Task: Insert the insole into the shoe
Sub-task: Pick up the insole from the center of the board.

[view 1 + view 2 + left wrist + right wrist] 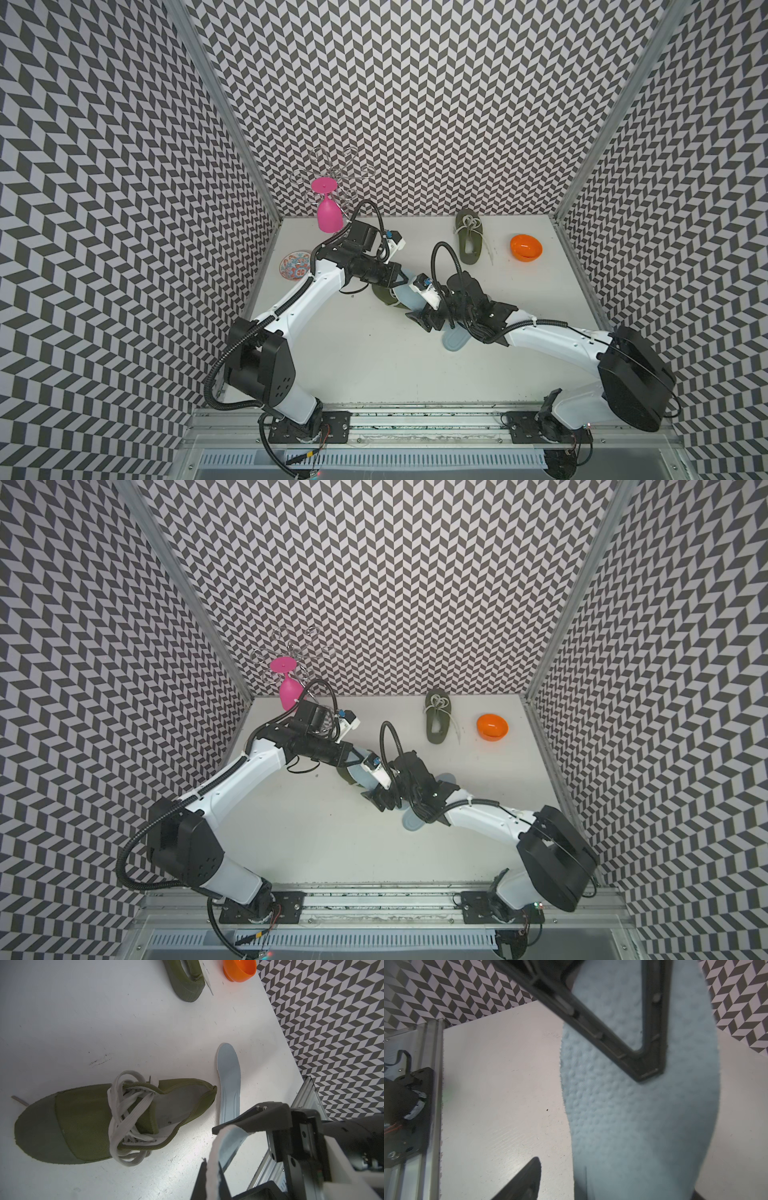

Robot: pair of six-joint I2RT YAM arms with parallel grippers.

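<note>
Clearly outside the shoe: the insole is pinched in the left gripper.

Left gripper (212,1145) is closed on one edge of the pale blue insole (230,1147), holding it near the heel end of the green shoe (83,1120), which lies laced on the table (83,1022). Right gripper (591,1119) has its jaws spread wide; neither finger (643,1064) lies against the insole's dimpled face. A second insole (228,1072) lies flat just beside the heel.
</note>
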